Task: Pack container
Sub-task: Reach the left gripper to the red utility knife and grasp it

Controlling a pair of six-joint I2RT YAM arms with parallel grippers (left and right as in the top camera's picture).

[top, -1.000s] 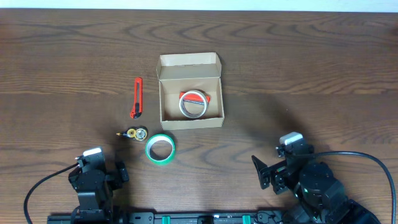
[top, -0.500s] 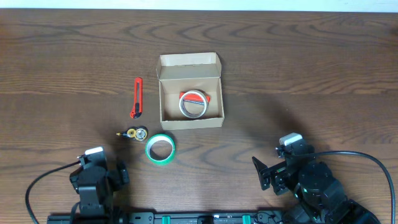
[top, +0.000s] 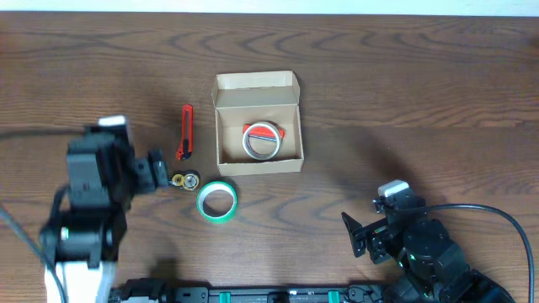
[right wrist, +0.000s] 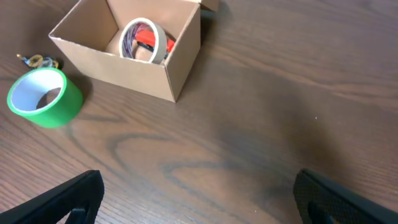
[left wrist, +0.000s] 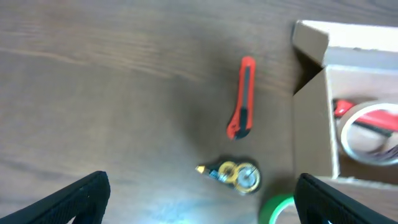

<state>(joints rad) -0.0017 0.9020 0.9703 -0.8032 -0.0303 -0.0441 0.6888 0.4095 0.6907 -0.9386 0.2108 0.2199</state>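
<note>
The container [top: 256, 82] is an open tan cardboard box at table centre, flap folded back; a white tape roll [top: 261, 140] and a red tool lie inside. It also shows in the left wrist view [left wrist: 311, 124] and the right wrist view [right wrist: 130, 78]. A green tape roll [top: 216, 202] lies in front of the box. My left gripper [top: 157, 171] is open and empty, left of a small yellow-and-black dispenser [top: 183, 180], which sits between and ahead of its fingers in the left wrist view [left wrist: 202, 190]. My right gripper [top: 357, 234] is open and empty near the front right, over bare wood [right wrist: 198, 186].
A red box cutter [top: 185, 132] lies left of the box, also in the left wrist view [left wrist: 242, 99]. The green roll shows in the right wrist view [right wrist: 43, 96] and at the left wrist view's bottom edge [left wrist: 277, 211]. The dispenser [left wrist: 233, 175] lies below the cutter.
My left arm has risen from the front edge and swung forward toward the dispenser and cutter. The right arm and all objects have stayed put.
</note>
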